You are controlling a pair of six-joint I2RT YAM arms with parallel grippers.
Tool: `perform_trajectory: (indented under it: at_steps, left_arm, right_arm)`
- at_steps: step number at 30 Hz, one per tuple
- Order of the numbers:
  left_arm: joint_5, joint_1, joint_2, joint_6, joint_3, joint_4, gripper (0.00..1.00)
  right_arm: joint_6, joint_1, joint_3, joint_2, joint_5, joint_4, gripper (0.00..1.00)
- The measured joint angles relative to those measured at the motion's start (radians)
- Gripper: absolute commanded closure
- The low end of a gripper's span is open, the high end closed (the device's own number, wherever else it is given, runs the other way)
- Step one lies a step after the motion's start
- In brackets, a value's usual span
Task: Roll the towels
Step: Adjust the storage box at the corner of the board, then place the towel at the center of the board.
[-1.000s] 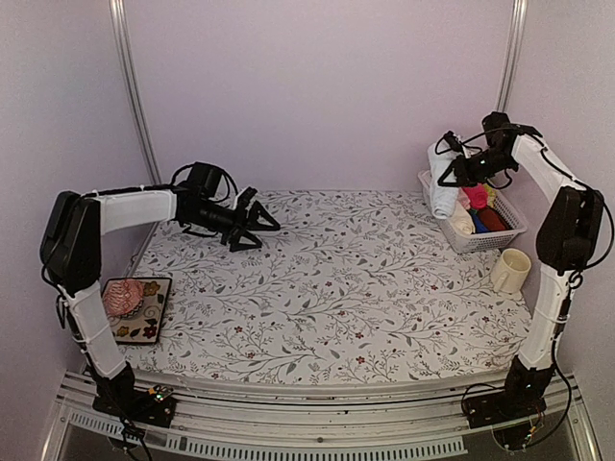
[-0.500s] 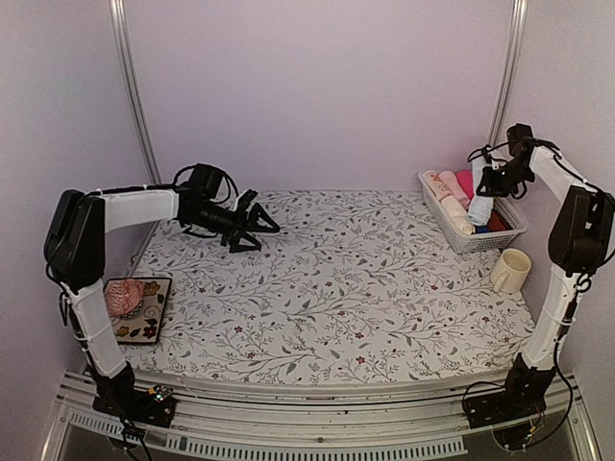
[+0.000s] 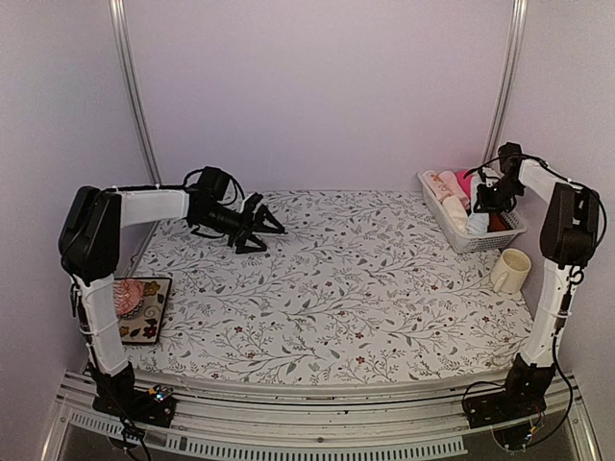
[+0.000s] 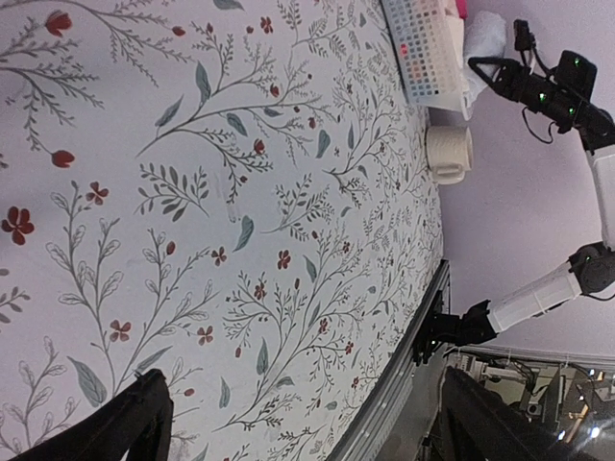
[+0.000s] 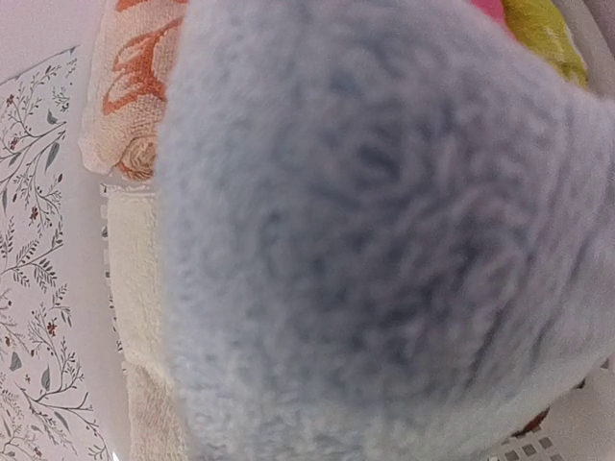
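Note:
The rolled light blue towel (image 3: 478, 222) hangs end-down in the white basket (image 3: 459, 242) at the back right. My right gripper (image 3: 489, 197) is over the basket and shut on its upper end. In the right wrist view this towel (image 5: 384, 240) fills the frame and hides the fingers. The rolled cream towel (image 3: 455, 212) lies in the basket beside it, and it also shows in the right wrist view (image 5: 135, 288). My left gripper (image 3: 261, 227) is open and empty, low over the floral cloth at the back left, with its fingertips (image 4: 135, 427) far apart.
The basket also holds an orange-patterned roll (image 5: 135, 77), a hot-pink cloth (image 3: 465, 181) and darker cloths. A cream mug (image 3: 509, 271) stands in front of the basket. A pink knitted lump (image 3: 123, 298) sits on a small tray (image 3: 149, 327) at the left edge.
My right gripper has carried the blue towel from above the basket's left end to the right and down into the basket. My left gripper has shifted slightly right.

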Motion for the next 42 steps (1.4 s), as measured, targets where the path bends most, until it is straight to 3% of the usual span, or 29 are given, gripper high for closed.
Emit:
perform_trajectory:
  at_steps: [21, 34, 42]
  left_arm:
    - [0.011, 0.0, 0.013, -0.011, 0.0, 0.0, 0.03]
    - [0.01, -0.009, 0.012, -0.018, -0.001, 0.002, 0.03]
    - [0.01, -0.021, 0.012, -0.032, -0.001, 0.003, 0.03]
  right_arm:
    - [0.038, 0.18, 0.079, 0.083, -0.275, -0.021, 0.97]
    - [0.024, 0.014, 0.037, -0.036, -0.499, -0.003, 0.97]
    - [0.053, 0.016, 0.027, -0.057, -0.734, 0.097, 0.97]
